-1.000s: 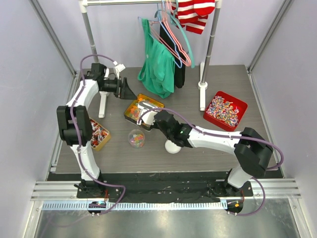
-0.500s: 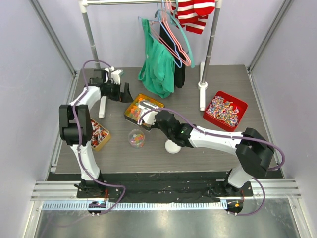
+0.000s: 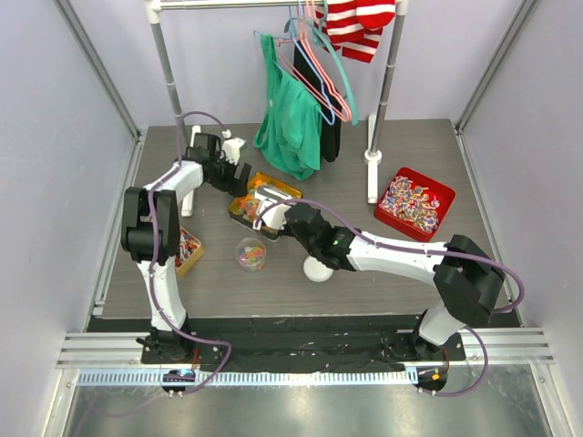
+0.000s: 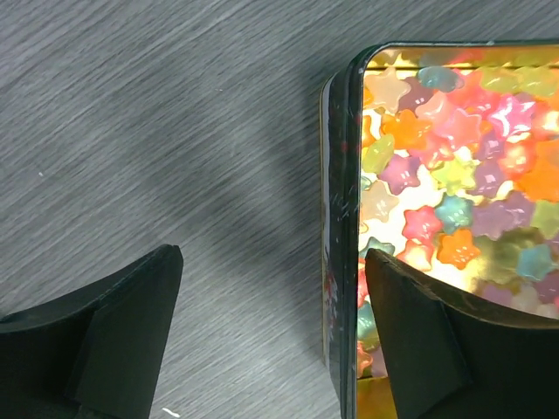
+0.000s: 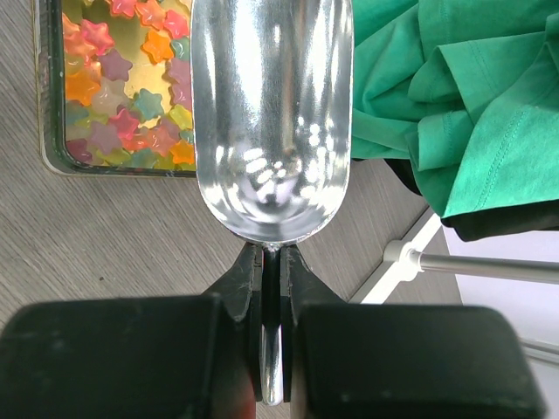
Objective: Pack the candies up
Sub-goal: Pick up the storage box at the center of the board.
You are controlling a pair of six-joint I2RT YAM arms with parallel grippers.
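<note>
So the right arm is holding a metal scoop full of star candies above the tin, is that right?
Not quite. The metal scoop is empty, as the right wrist view shows. The right gripper does hold it above the tin of star candies.

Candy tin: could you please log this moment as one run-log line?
left gripper: open, over tin edge | right gripper: shut on scoop | scoop: empty, over tin | candies: in tin

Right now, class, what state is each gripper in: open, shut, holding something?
Left gripper: open, holding nothing, jaws either side of the candy tin's wall.
Right gripper: shut on the metal scoop's handle.
</note>
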